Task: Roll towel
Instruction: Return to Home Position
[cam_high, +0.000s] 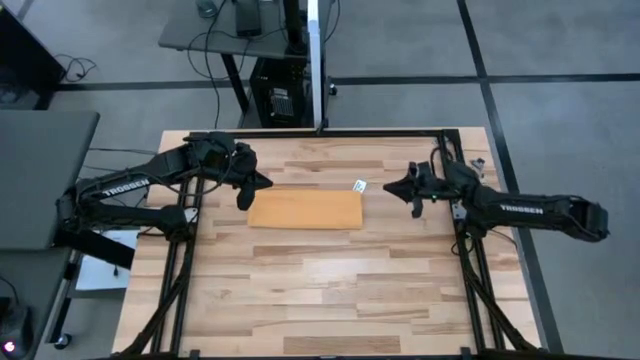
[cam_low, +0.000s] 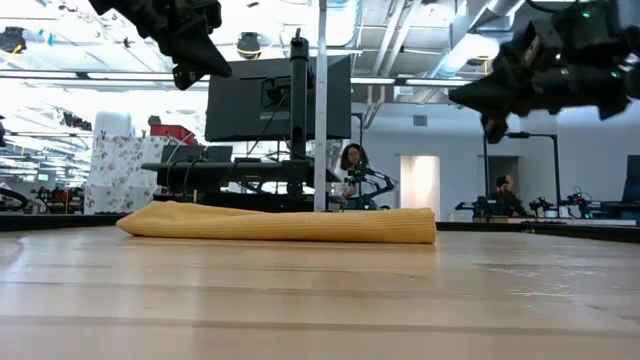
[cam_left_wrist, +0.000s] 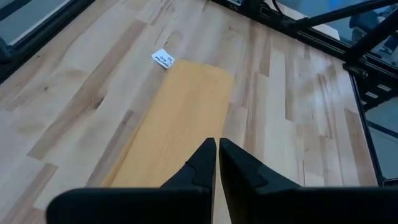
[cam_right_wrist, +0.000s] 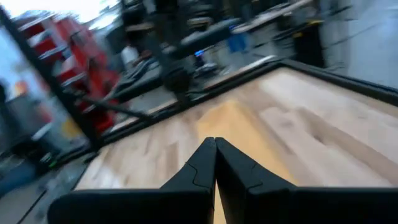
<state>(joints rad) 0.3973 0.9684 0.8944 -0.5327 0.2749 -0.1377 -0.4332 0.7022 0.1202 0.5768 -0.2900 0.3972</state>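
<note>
The mustard-orange towel (cam_high: 305, 209) lies flat on the table as a long folded strip, its small white tag (cam_high: 358, 184) sticking out at its far right corner. It also shows in the low view (cam_low: 285, 224) and the left wrist view (cam_left_wrist: 177, 118). My left gripper (cam_high: 250, 190) is shut and empty, raised above the towel's left end. My right gripper (cam_high: 405, 192) is shut and empty, raised to the right of the towel's right end.
The wooden table (cam_high: 330, 290) has bare room in front of the towel. A black frame (cam_high: 300, 130) runs along the table's edges. Beyond the far edge stand a monitor (cam_low: 280, 95) and a pole (cam_low: 320, 100); people sit far back in the room.
</note>
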